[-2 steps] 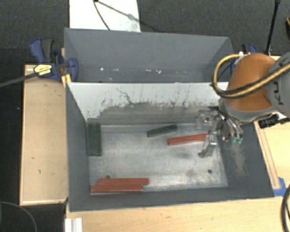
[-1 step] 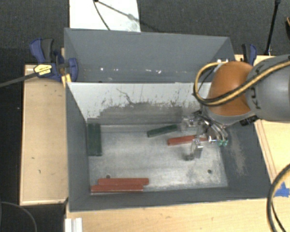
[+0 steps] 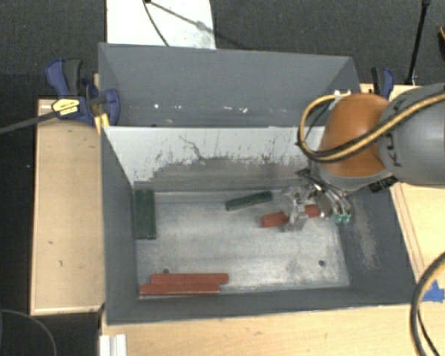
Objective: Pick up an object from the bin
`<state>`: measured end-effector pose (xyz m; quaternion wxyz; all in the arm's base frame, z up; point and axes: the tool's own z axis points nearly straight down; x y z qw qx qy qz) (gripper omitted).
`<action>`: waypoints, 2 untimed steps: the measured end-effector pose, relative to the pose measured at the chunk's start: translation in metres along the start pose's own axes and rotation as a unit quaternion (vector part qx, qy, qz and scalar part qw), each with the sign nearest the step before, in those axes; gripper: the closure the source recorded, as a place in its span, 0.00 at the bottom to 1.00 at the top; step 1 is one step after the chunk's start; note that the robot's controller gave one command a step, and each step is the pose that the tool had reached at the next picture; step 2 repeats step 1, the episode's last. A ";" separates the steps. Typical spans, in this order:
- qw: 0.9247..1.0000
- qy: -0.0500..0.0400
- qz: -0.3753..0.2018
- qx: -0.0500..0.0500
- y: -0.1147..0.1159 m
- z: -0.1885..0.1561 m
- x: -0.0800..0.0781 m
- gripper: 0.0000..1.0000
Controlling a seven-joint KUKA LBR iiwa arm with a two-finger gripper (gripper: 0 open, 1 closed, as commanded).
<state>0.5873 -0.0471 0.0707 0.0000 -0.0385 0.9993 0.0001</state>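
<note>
My gripper [image 3: 295, 215] is low in the right part of the bin, under the arm's orange cover. A small red block [image 3: 273, 219] lies at its fingertips, with a second bit of red [image 3: 311, 211] showing on the gripper's other side. Whether the fingers are round the block I cannot tell. A dark green bar [image 3: 248, 200] lies just left of the gripper, tilted, near the back wall.
A dark green flat block [image 3: 144, 213] lies along the left wall. Two long red bars [image 3: 184, 283] lie side by side at the front left. The arm comes in from the right over the bin's right wall.
</note>
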 end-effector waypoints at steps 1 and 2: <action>0.990 -0.005 -0.140 0.002 -0.033 -0.140 0.002 1.00; 0.990 -0.005 -0.140 0.002 -0.033 -0.140 0.002 1.00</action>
